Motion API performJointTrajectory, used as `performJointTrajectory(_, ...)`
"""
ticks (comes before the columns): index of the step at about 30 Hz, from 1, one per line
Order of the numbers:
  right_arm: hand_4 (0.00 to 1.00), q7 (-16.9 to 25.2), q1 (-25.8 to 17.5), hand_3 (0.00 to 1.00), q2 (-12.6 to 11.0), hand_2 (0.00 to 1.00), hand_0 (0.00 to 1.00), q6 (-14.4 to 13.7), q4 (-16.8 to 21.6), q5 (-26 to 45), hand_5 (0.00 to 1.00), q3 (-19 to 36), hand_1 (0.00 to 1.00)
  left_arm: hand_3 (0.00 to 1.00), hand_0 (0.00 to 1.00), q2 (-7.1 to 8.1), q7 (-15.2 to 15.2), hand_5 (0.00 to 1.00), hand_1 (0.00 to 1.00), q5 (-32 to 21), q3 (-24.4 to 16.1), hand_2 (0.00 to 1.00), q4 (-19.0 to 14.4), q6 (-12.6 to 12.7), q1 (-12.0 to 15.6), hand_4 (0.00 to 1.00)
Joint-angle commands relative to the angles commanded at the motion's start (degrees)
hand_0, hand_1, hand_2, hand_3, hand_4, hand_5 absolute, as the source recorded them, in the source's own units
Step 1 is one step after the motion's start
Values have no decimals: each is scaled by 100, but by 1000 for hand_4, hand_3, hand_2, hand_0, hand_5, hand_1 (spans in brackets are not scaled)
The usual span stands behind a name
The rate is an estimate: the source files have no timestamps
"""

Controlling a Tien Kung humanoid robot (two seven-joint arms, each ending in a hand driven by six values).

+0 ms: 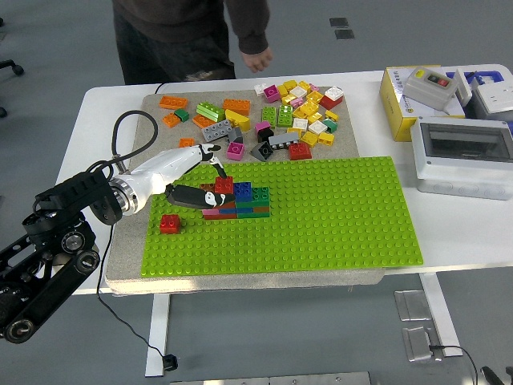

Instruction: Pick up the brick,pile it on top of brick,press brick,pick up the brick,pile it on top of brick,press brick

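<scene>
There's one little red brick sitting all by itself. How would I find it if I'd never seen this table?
Start at the big green baseplate on the white table and go to its left edge. There the lone red brick sits, in front of the robot's left hand. Unlike the stacked bricks to its right, it touches no other brick.

Brick stack's (240,200) left end, behind left hand's fingers (200,196)
</scene>
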Motion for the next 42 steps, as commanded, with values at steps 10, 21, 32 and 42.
performJointTrajectory(10,596,40,-16,748,-21,676,729,7,0,168,983,-59,670,620,962,108,-1083,523,937,-82,-594,952,-120,997,358,801)
performJointTrajectory(21,591,-10,-68,748,23,690,729,11,0,322,998,13,670,693,956,290,-1427,445,915,-118,-807,939,-82,1286,770,710)
performJointTrajectory(32,588,-66,-83,747,45,687,728,-4,0,71,998,238,669,719,954,496,-1763,392,911,152,-1131,937,341,1588,1316,675)
performJointTrajectory(42,594,-90,-65,747,34,683,729,-38,0,130,995,155,668,831,955,663,-1744,288,932,610,-1133,973,930,1749,1494,657)
